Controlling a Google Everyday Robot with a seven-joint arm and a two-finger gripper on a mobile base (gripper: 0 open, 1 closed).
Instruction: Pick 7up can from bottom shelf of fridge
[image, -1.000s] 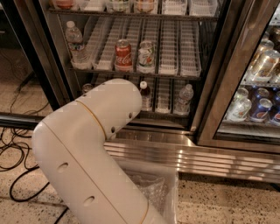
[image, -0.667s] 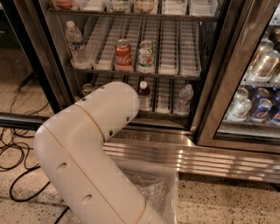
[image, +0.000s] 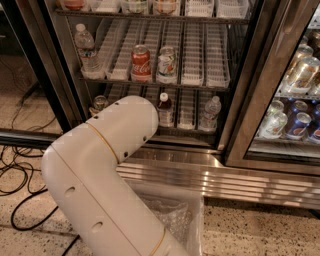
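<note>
Black cables (image: 15, 170) loop over the speckled floor left of the white arm (image: 100, 170), whose thick elbow fills the lower middle and is cut off by the bottom edge. Above the arm's left side, a water bottle (image: 86, 50) stands at the left end of the middle rack of the fridge (image: 240, 180).

Just above the arm's upper link, the 7up can (image: 99, 103) stands on the bottom shelf (image: 186, 112), in a lane at the far left. Only its silver top and a strip of its body show; the arm hides the rest, and its markings cannot be read.

The gripper is out of sight behind the arm's rounded end, so whether it is spread or closed, or has hold of anything, cannot be told.

Above the arm's end, a red cola can (image: 141, 63) and a white-and-green can (image: 167, 64) stand side by side on the middle rack. Just right of the arm's end, a dark bottle (image: 164, 109) with a white cap stands on the bottom shelf, its lower left edge covered by the arm. Farther right of the arm, a clear bottle (image: 211, 114) stands on the same shelf. Far right of the arm, blurred cans (image: 295, 122) sit behind glass, cut off by the frame edge.
</note>
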